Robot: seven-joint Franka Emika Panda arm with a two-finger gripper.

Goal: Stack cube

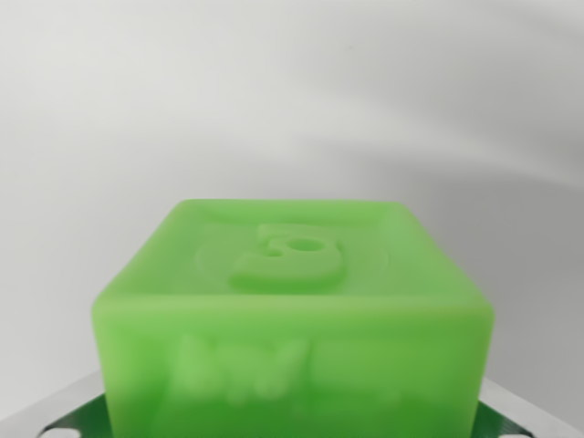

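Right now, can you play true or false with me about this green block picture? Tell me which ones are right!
1. The cube is green. True.
2. The cube has a raised shape on its top face. True.
3. A second cube sits on top of the green one. False: nothing rests on it; only a plain pale background shows above.
4. The cube is far away and tiny in the wrist view. False: it is close and fills much of the lower picture.
5. The cube's front side has raised markings. True, though too blurred to read.
6. The background is bright red. False: it is whitish grey.
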